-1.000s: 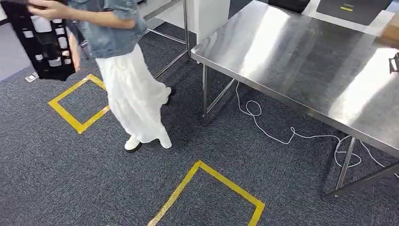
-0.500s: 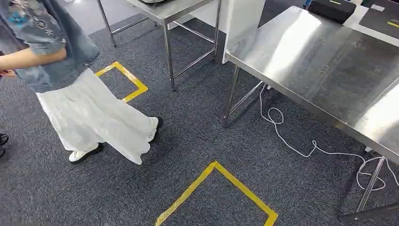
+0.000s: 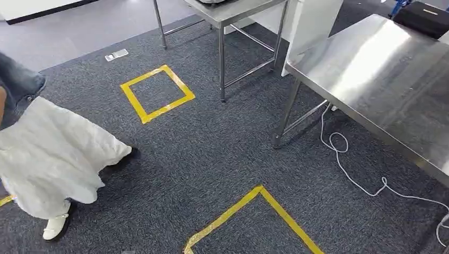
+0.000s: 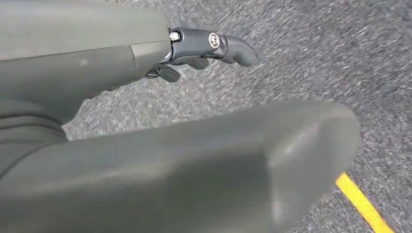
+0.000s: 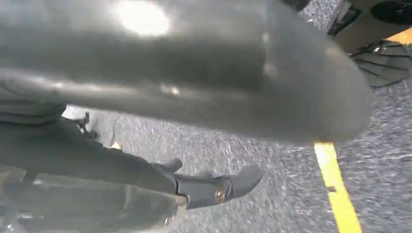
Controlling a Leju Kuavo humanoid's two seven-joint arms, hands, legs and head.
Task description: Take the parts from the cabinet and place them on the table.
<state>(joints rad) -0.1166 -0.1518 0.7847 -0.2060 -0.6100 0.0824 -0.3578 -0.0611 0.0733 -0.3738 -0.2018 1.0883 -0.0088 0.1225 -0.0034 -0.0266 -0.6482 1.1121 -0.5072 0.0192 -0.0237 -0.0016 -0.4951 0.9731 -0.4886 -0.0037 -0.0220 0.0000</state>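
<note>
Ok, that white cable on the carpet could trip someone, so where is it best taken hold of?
Probably at the small loop of the white cable near the table leg, coming straight down from above. The loop looks slack and gives a curve to close round, and it lies flat on open carpet, clear of the leg.

Brushed glossy steel table [image 3: 370, 69] stands on rough grey carpet [image 3: 212, 153] marked with yellow tape [image 3: 157, 90].

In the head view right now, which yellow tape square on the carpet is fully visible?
The farther yellow square, left of the small steel table; the near yellow square is cut off by the frame's bottom edge.
</note>
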